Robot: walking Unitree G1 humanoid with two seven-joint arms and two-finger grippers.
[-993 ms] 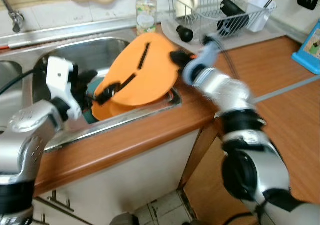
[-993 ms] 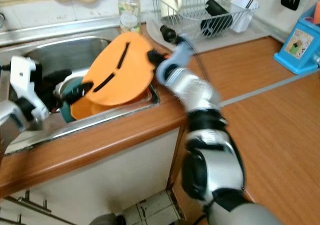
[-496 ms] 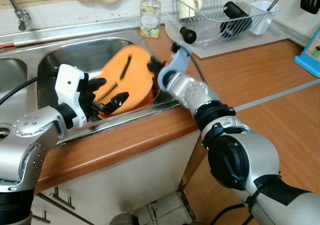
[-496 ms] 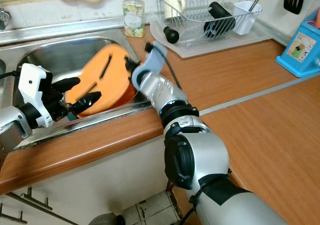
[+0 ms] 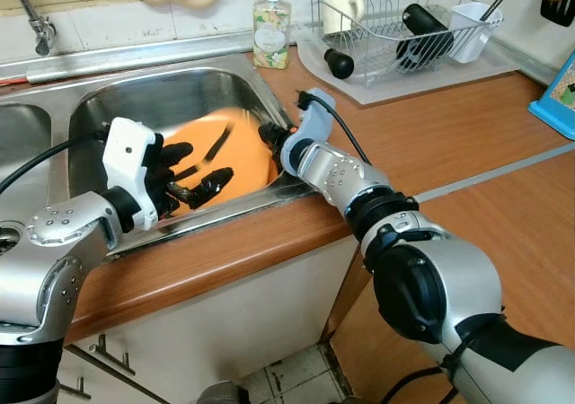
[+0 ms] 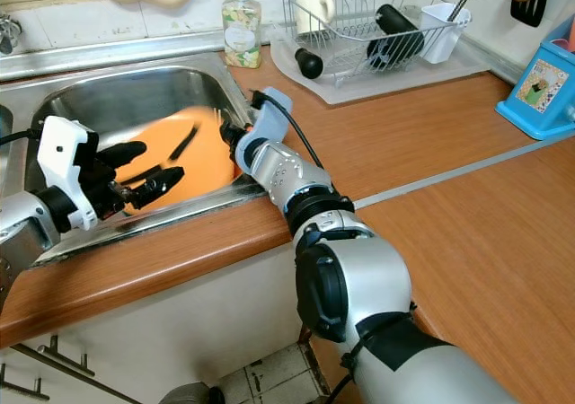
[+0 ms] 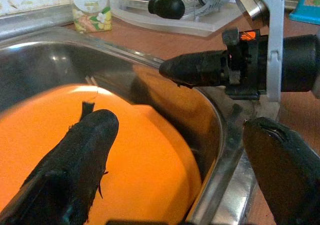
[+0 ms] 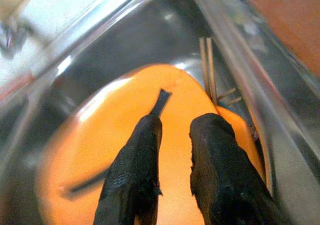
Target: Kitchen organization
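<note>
We see orange board [image 5: 225, 148] in sink [image 5: 135, 94]; left gripper [image 5: 193, 180] spread over it, right gripper [image 8: 172, 155] near-closed, empty, just above.

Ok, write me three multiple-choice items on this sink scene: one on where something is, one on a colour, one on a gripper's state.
1. Where does the orange board lie?
A. In the dish rack
B. In the sink basin
C. On the wooden counter

2. What colour is the box at the counter's far right edge?
A. Blue
B. Red
C. Green

3. How are the left gripper's fingers?
A. Shut on the soap bottle
B. Pressed flat together
C. Spread open over the board

Answers:
1. B, the board sits low inside the steel sink, with its slots visible.
2. A, the box beside the dish rack is plainly blue.
3. C, the left wrist view shows a wide gap between the two black fingers, with the board beneath and the right gripper across from them.
</note>
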